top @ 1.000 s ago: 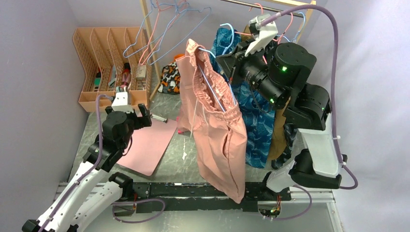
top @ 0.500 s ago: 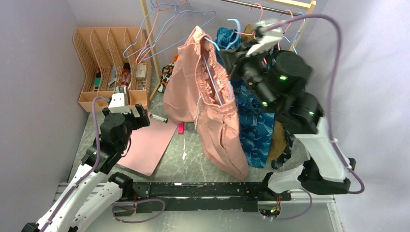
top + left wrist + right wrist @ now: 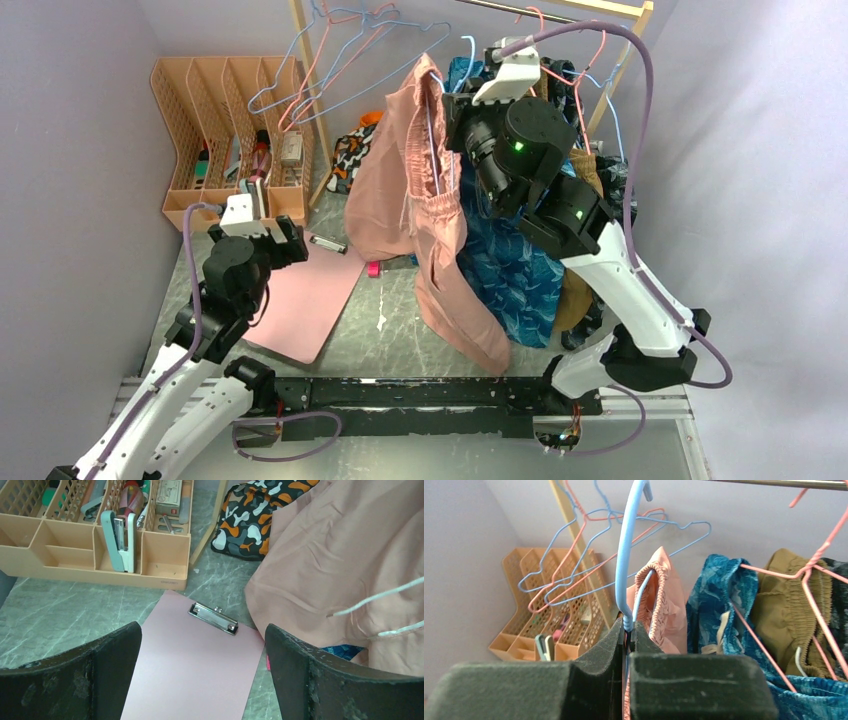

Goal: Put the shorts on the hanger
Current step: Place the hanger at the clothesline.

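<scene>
The salmon shorts [image 3: 400, 200] hang in the air from the light-blue hanger [image 3: 436, 130], whose wire runs through the gathered waistband. My right gripper [image 3: 455, 112] is shut on the hanger's neck just below the hook, high up near the clothes rail. From the right wrist, the hanger's hook [image 3: 626, 555] rises out of the closed right gripper [image 3: 628, 630], with the shorts' waistband [image 3: 661, 597] right behind. My left gripper [image 3: 262, 228] hovers open and empty over the pink clipboard [image 3: 195, 670]. In its own view the left gripper [image 3: 202, 650] shows the shorts [image 3: 340, 555] at the right.
An orange desk organiser [image 3: 225, 130] stands at the back left. Pink and blue wire hangers [image 3: 330, 60] hang on the wooden rack. A blue patterned garment [image 3: 520, 270] and an olive one [image 3: 789, 595] hang right of the shorts. A camouflage cloth [image 3: 245, 515] lies on the table.
My right arm has swung the hanger with the shorts slightly back, closer to the rail. The shorts hang more edge-on. The left arm has barely moved.
</scene>
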Tool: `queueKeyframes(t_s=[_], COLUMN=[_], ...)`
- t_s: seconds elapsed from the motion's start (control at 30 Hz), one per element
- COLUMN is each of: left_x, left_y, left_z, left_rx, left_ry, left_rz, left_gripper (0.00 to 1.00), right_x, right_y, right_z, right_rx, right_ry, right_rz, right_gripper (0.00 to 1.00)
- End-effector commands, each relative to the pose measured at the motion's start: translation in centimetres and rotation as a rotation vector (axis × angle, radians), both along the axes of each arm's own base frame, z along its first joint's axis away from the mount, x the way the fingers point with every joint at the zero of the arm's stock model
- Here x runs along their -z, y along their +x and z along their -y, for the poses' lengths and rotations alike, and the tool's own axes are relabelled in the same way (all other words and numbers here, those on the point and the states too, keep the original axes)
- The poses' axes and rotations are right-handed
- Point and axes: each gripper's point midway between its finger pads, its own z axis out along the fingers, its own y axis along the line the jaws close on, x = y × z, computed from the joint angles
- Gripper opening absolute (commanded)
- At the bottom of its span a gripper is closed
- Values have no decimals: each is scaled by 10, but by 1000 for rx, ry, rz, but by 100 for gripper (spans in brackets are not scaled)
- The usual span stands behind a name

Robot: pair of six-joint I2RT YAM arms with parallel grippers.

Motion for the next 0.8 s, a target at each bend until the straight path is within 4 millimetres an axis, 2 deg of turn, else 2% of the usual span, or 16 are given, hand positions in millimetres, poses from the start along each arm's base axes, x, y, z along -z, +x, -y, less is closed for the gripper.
queueKeyframes(t_s=[0.0, 0.17, 0.4, 0.43, 0.77], left_x=[-2, -3, -5, -6, -7], left_y=[0, -1, -2, -2, -1], left_z=[-1, 0, 2, 3, 10], left_rx=[-6, 5, 19, 24, 63], left_ry=[-15, -17, -21, -23, -27], left_rz=[15, 18, 25, 28, 33], left_gripper=[97, 96, 96, 96, 96], right_x=[-28, -20, -11, -4, 1], right_y=[15, 49, 70, 74, 89], right_z=[24, 41, 49, 49, 56], right_rx=[72, 27, 8, 7, 13], right_ry=[128, 199, 277, 281, 341], right_rz=[49, 10, 22, 16, 96], right_gripper=[0, 0, 0, 0, 0])
